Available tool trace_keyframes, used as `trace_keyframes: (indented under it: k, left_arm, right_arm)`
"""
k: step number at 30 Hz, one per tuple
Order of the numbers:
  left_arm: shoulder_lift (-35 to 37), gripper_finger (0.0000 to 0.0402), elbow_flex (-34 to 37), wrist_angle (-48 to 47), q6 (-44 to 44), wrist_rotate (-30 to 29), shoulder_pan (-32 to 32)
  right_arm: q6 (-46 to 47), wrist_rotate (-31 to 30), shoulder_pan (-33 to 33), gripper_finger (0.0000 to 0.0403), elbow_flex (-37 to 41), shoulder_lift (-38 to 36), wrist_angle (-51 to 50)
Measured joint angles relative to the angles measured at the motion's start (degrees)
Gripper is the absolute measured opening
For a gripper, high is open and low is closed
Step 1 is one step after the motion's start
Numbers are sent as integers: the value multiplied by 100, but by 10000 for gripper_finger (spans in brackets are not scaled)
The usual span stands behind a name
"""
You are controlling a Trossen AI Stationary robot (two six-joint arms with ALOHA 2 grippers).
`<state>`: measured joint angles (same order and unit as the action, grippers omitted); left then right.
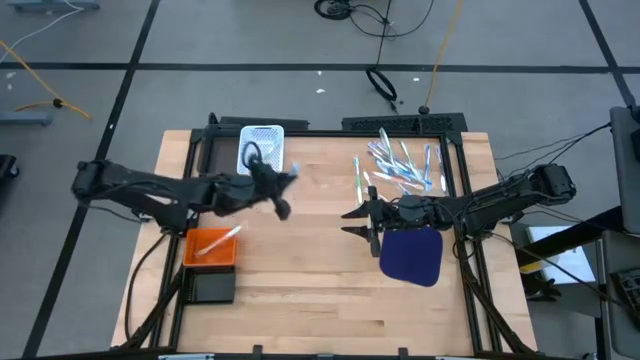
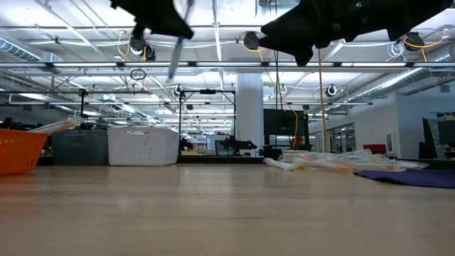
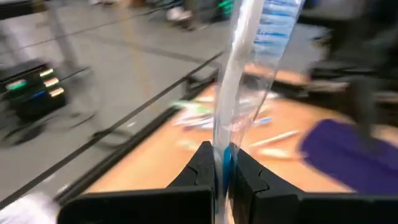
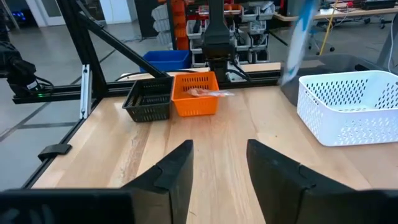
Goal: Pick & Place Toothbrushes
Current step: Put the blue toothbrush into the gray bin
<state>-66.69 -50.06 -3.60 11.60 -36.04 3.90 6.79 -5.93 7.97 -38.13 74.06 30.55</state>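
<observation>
My left gripper (image 1: 280,190) hangs above the table just near of the white basket (image 1: 262,148), shut on a toothbrush (image 3: 242,74) in a clear wrapper with blue print; the low view shows that toothbrush (image 2: 176,53) well above the table. More toothbrushes (image 1: 400,165), white, green and blue, lie in a loose pile at the far right of the table. One toothbrush (image 1: 215,243) lies in the orange basket (image 1: 210,250). My right gripper (image 1: 355,222) is open and raised over the middle of the table, holding nothing. My left gripper pinches the toothbrush between its two fingers (image 3: 202,171) at one end (image 3: 221,146). The rest of the toothbrush sticks out past the fingertips. In the low view it slants downward below the gripper (image 2: 153,18), lifted clear of the table.
A black basket (image 1: 212,285) stands right near of the orange one at the table's left. A dark purple mat (image 1: 412,255) lies under my right arm. Bare wood stretches across the middle and near part of the table. A black frame edges the table.
</observation>
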Motion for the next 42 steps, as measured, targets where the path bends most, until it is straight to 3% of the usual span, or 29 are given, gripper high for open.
trace_keyframes:
  k: [7,22,42]
  left_arm:
    - [852,6,71,-1567,791,-561,-611]
    - [2992,6,2086,-1155,1446,-693,-2641]
    - [3146,10,3243,-357,2254,-80,-4331]
  right_arm:
    - [2,2,0,141,0,2,4]
    - [2,18,4,138,0,0,24]
    - [2,20,7,135,0,2,89]
